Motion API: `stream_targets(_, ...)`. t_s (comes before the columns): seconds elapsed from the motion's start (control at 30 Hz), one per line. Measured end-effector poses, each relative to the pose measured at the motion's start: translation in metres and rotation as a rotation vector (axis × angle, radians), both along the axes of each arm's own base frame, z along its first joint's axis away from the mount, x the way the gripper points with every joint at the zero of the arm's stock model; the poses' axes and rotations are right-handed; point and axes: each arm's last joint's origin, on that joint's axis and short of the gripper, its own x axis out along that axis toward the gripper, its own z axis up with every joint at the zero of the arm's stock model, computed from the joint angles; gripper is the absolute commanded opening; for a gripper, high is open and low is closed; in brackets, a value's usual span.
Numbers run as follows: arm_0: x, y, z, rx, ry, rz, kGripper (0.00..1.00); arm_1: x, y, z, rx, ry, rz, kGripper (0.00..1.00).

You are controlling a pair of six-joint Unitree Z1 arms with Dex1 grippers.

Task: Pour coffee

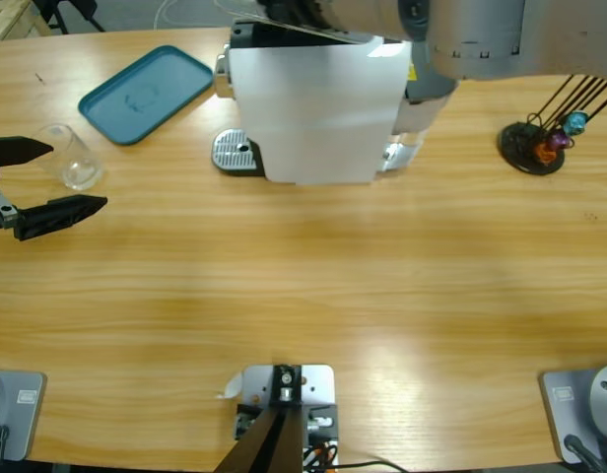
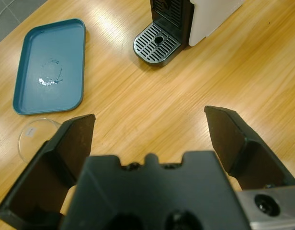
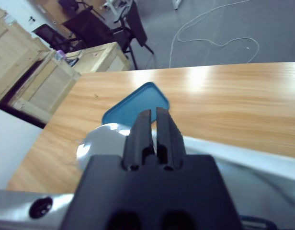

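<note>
No coffee shows in any view. A clear glass tumbler [image 1: 72, 158] stands at the table's left end and looks empty. My left gripper [image 1: 79, 175] hovers open beside it. In the left wrist view the tumbler [image 2: 35, 136] sits outside the left jaw, half hidden by it, with nothing between the jaws of the gripper [image 2: 150, 117]. The white coffee machine [image 1: 313, 108] stands at the back middle, its drip grille [image 1: 235, 153] bare. My right gripper [image 3: 152, 112] is shut above the machine's silver lever [image 3: 102, 143].
A teal tray [image 1: 146, 94] lies at the back left, a wet ring on it [image 2: 51, 76]. A black capsule stand [image 1: 535, 143] with coloured capsules is at the back right. The right arm's silver body [image 1: 471, 39] hangs over the machine's top. Wooden crates [image 3: 47, 81] stand beyond the table.
</note>
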Motion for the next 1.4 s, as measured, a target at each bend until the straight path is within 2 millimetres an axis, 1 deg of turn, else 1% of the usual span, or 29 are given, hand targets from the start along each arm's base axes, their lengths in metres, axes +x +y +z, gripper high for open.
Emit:
stream_targets(0.07, 0.0, 0.0, 0.0, 0.0, 0.0, 0.0, 1.0, 0.004, -0.002, -0.002, -0.004, 0.001, 0.003, 0.0)
stream_targets(0.2, 0.0, 0.0, 0.0, 0.002, 0.002, 0.001, 1.0, 0.0, 0.002, -0.003, 0.007, -0.012, 0.02, 0.0)
stream_targets(0.37, 0.002, -0.002, -0.002, 0.01, 0.01, 0.001, 1.0, -0.018, 0.017, -0.002, 0.016, -0.042, 0.085, 0.0)
stream_targets(0.43, 0.002, -0.002, -0.002, 0.011, 0.01, 0.001, 1.0, -0.023, 0.02, -0.004, 0.011, -0.041, 0.102, 0.0)
stream_targets(0.67, 0.002, -0.002, -0.002, 0.012, 0.011, 0.001, 1.0, -0.024, 0.019, -0.006, -0.007, -0.04, 0.105, 0.0)
stream_targets(0.8, 0.002, -0.002, -0.002, 0.012, 0.011, 0.001, 1.0, -0.021, 0.015, -0.01, -0.054, -0.027, 0.104, 0.0)
stream_targets(1.03, 0.002, -0.002, -0.002, 0.018, 0.004, 0.011, 1.0, -0.021, 0.014, -0.011, -0.065, -0.024, 0.106, 0.0)
stream_targets(1.17, 0.003, -0.002, -0.002, 0.019, 0.002, 0.014, 1.0, -0.022, 0.013, -0.017, -0.1, 0.006, 0.11, 0.0)
stream_targets(1.27, 0.003, -0.002, -0.002, 0.018, 0.003, 0.015, 1.0, -0.022, 0.013, -0.017, -0.101, 0.006, 0.111, 0.0)
stream_targets(1.3, 0.003, -0.002, -0.002, 0.018, 0.003, 0.016, 1.0, -0.022, 0.013, -0.017, -0.101, 0.006, 0.111, 0.428)
stream_targets(1.33, 0.003, -0.002, -0.002, 0.018, 0.003, 0.016, 1.0, -0.022, 0.013, -0.017, -0.101, 0.006, 0.111, 0.963)
stream_targets(1.37, 0.003, -0.002, -0.002, 0.017, 0.004, 0.016, 1.0, -0.022, 0.013, -0.017, -0.105, 0.002, 0.114, 1.0)
stream_targets(1.4, 0.003, -0.002, -0.002, 0.016, 0.005, 0.018, 1.0, -0.022, 0.013, -0.016, -0.118, -0.009, 0.126, 1.0)
